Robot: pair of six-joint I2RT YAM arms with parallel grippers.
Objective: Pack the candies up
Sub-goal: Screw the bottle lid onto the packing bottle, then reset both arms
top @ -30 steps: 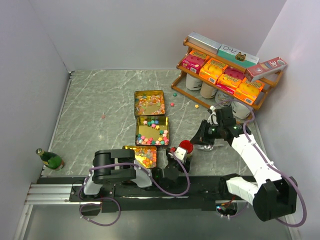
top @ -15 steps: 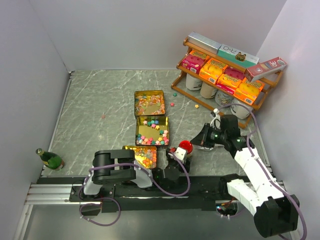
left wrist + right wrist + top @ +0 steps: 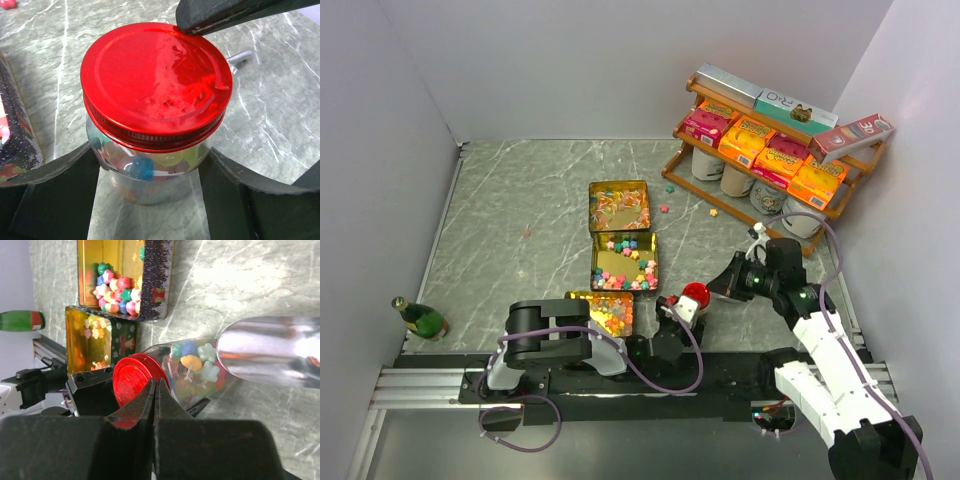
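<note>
A small glass jar with a red lid (image 3: 155,82) stands on the table, full of mixed candies (image 3: 137,167). My left gripper (image 3: 150,170) is shut on the jar, one finger on each side of the glass. The jar also shows in the top view (image 3: 695,294) and the right wrist view (image 3: 135,377), where the candies (image 3: 192,362) show through the glass. My right gripper (image 3: 156,383) is shut and empty, its tips at the lid's edge; it shows in the top view (image 3: 722,287). More candies (image 3: 623,278) lie in open gold tins.
Three gold tins (image 3: 618,188) stand in a row left of the jar. A metal scoop (image 3: 270,352) lies beside the jar. A wooden shelf (image 3: 770,150) with boxes and jars is at the back right. A green bottle (image 3: 420,318) lies near left. Loose candies (image 3: 665,208) dot the table.
My right arm has turned a little, its shut tips staying by the red lid. The jar and left gripper have hardly moved.
</note>
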